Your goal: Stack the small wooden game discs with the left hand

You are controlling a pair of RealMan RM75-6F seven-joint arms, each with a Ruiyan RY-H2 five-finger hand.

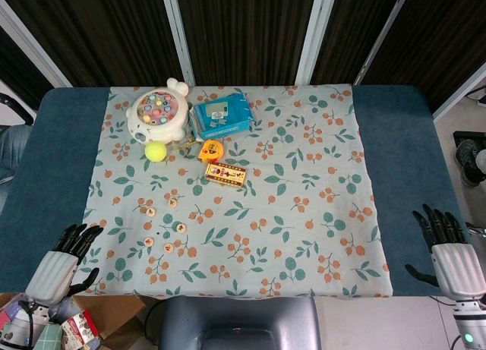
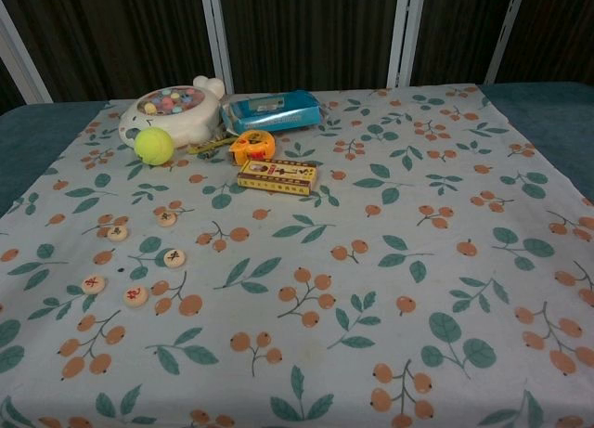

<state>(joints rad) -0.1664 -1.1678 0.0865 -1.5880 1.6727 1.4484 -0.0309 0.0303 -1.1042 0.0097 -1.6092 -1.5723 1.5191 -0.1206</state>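
Discs loose on cloth, both hands empty
Left hand (image 1: 61, 260) at near-left table edge, fingers spread; five discs (image 1: 168, 247) scattered apart, unstacked, on cloth (image 1: 304, 236) left of centre; right hand (image 1: 452, 255) near-right, fingers spread

Matt printed cloth (image 2: 371, 261), pale wooden discs (image 2: 135, 296), fuzzy felt ball (image 2: 154, 146), glossy plastic toy (image 2: 172, 117).

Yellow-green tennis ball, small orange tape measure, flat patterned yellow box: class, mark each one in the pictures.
yellow-green tennis ball (image 1: 156, 151), head view, centre of ball
small orange tape measure (image 2: 252, 146), chest view, middle of case
flat patterned yellow box (image 2: 277, 176), chest view, centre of top face
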